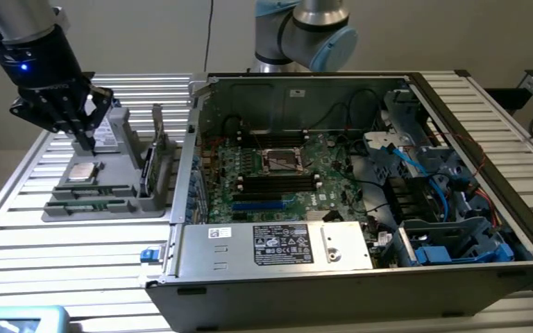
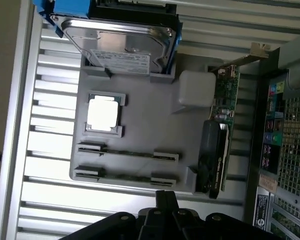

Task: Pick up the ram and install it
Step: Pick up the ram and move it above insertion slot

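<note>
Upper left of the exterior view: hand (image 1: 88,144) hangs over the grey tray (image 1: 155,201), fingers together, gripping nothing.
Ram: ram (image 1: 98,205) lies on edge in a tray slot, left side of the exterior view, near the processor chip (image 1: 81,172); a second stick seems to sit alongside.
Handling: light, stiff, fragile; probably best pinched mid-length along its upper edge.

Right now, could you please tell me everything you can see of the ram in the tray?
Two ram sticks are there: long, thin green boards standing on edge, parallel to each other. Grey holders of the tray grip each at both ends. They sit beside the square silver processor. Nothing else touches them; the shut end effector hangs apart from them.
</note>
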